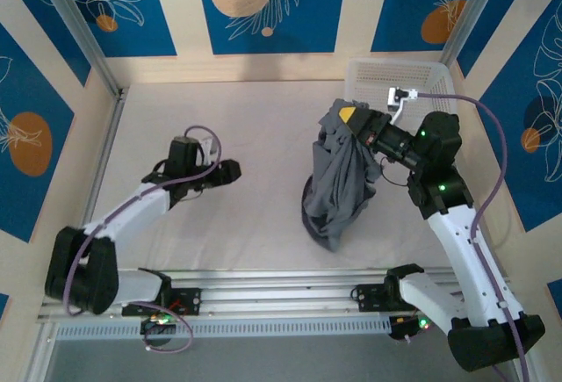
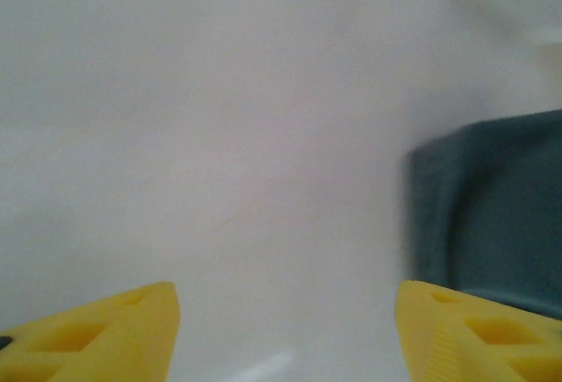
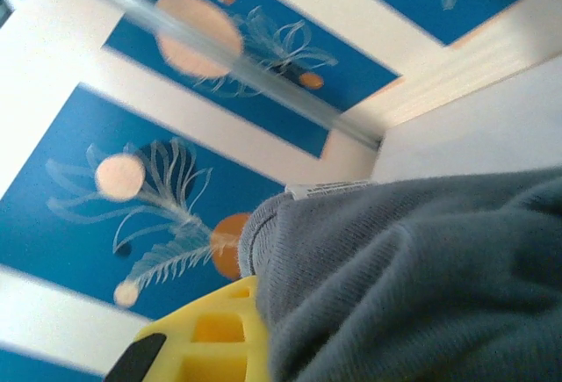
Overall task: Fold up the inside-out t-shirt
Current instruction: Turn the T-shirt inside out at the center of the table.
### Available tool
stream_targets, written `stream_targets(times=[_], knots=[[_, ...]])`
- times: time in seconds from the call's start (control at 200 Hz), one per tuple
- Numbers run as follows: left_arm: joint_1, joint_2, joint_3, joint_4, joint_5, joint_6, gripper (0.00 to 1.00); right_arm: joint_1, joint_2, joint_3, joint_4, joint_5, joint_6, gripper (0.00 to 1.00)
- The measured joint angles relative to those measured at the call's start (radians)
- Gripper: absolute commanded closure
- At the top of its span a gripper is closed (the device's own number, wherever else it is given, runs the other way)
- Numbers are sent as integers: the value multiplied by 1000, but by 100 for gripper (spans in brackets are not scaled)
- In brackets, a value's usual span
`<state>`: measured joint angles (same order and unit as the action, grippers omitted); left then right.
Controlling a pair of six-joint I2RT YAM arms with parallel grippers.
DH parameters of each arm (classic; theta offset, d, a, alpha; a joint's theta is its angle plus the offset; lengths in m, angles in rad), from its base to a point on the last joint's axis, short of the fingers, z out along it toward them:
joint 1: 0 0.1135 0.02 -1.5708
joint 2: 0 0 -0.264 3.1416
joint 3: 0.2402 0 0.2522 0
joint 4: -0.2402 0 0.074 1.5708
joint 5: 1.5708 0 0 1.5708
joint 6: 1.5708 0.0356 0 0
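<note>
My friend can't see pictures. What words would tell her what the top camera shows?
The right gripper holds a bunched grey t-shirt up, its lower end reaching the white table. The left gripper is apart, to its left, and a white basket stands at the far right.

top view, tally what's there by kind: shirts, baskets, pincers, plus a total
grey t-shirt: 1
white basket: 1
pincers: 2 (left pincer open, right pincer shut on the grey t-shirt)
total: 4
</note>
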<state>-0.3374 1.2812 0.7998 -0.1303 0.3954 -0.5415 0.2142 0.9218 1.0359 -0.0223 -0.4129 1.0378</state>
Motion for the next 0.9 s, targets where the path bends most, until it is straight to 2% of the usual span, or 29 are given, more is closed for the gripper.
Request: stream_targets(times=[0.115,0.215,0.305,0.385,0.425,0.51,0.565,0.63,0.71,0.805,0.9], knots=[[-103,-33,204,-14,124,43,22,2,26,-61,83,-123,-18,100],[-207,-19,332,-19,200,85,13,21,56,-78,106,-179,-26,100],[-285,31,405,-24,251,117,11,53,64,-76,117,-214,-47,100],[-315,96,432,-28,272,139,14,77,64,-66,116,-232,-63,100],[-322,136,442,-36,273,146,19,94,64,-55,115,-244,-71,100],[-325,216,460,-50,249,139,43,117,71,-30,112,-258,-82,100],[-325,246,465,-50,230,139,55,127,78,-18,111,-264,-90,100],[-324,256,465,-44,216,122,79,132,79,-17,101,-268,-94,100],[-322,243,465,-25,201,111,100,123,69,-24,86,-262,-101,100],[-311,211,465,-18,195,99,100,73,22,-73,80,-245,-99,100],[-284,156,461,-14,198,83,100,-39,-52,-187,88,-214,-84,100]])
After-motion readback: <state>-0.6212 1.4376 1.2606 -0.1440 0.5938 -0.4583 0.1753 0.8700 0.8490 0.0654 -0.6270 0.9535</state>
